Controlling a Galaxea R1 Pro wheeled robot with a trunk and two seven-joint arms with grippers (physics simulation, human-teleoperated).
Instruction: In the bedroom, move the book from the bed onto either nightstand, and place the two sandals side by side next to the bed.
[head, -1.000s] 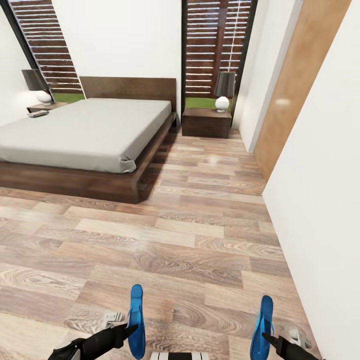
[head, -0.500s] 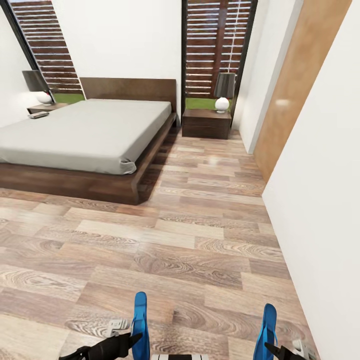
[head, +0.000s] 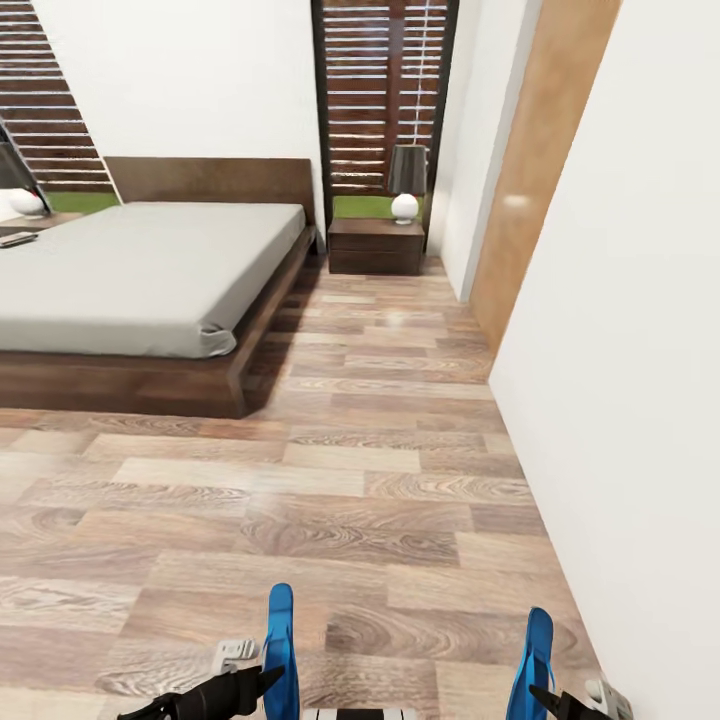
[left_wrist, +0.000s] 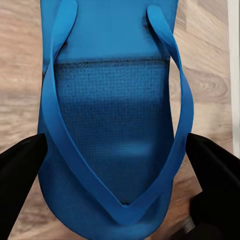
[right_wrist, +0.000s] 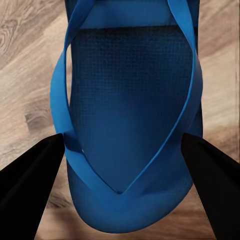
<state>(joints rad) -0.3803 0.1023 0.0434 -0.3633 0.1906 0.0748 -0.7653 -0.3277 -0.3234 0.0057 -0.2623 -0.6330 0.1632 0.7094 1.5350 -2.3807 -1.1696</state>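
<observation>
Wood-plank floor (head: 400, 480) beside the bed (head: 130, 270); each gripper (left_wrist: 117, 150) (right_wrist: 122, 150) pinches a blue sandal (left_wrist: 115, 100) (right_wrist: 132, 100)

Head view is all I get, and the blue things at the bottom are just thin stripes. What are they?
Observer: Flip-flops. The left wrist view shows the left sandal flat-on, with its V strap.
Operator: Is the pincer squeezing it?
Observer: The left pincer has a black finger against each long edge.
Operator: And the other one?
Observer: Same: the right pincer clamps the right sandal by both edges, above wood floor.
</observation>
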